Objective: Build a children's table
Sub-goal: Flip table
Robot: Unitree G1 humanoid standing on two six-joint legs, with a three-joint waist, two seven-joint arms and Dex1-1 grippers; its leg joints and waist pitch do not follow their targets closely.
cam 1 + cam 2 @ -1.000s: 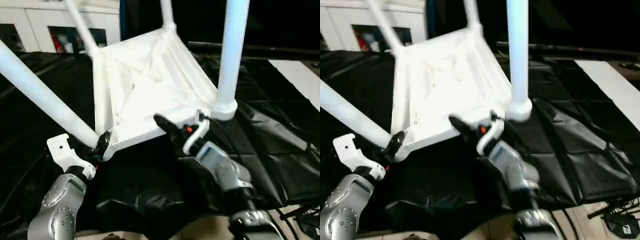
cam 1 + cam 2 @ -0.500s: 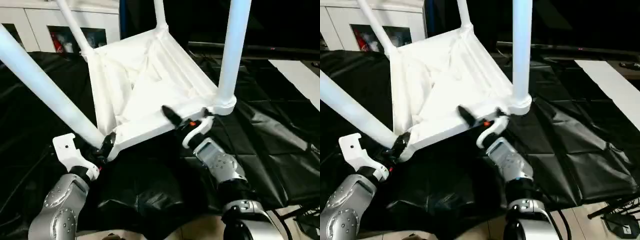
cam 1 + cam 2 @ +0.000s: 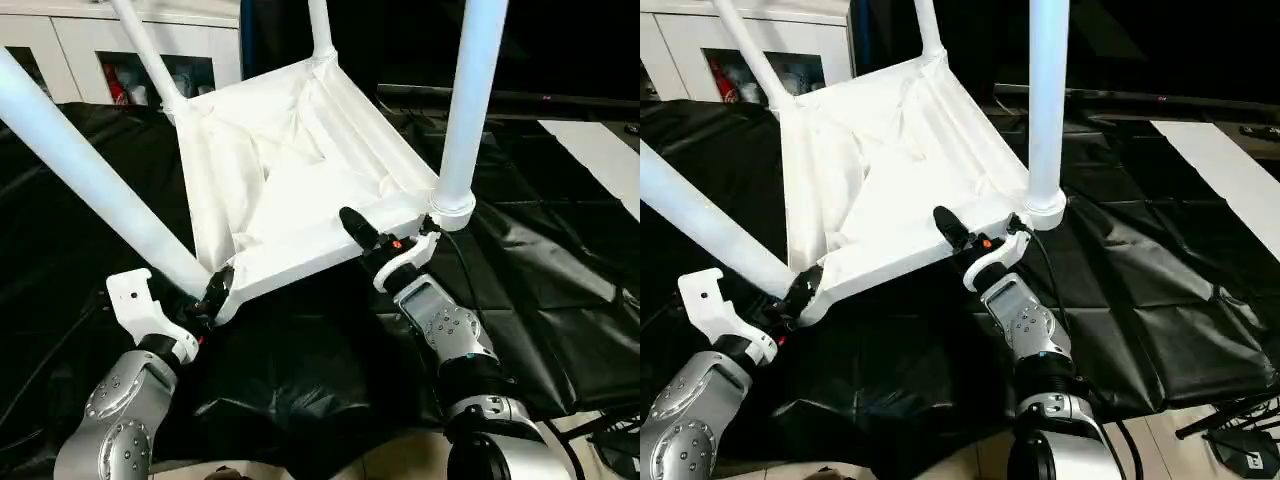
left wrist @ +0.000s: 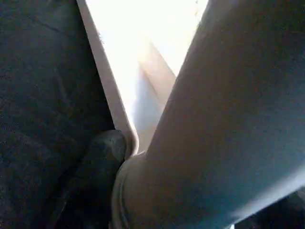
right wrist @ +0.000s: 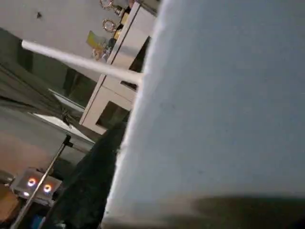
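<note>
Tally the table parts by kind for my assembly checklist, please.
Tabletop: 1
Legs fitted in corner sockets: 4, near left, near right, far left, far right
Total: 5

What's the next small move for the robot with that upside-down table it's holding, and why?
Probably open the left pincer and draw it back while the right one keeps hold. All four legs are seated in the corner sockets, so assembly looks done. The left pincer grips the near corner, and the right pincer clamps the near edge, which is lifted off the black sheet. Move slowly, since the grip is only at one edge.
</note>
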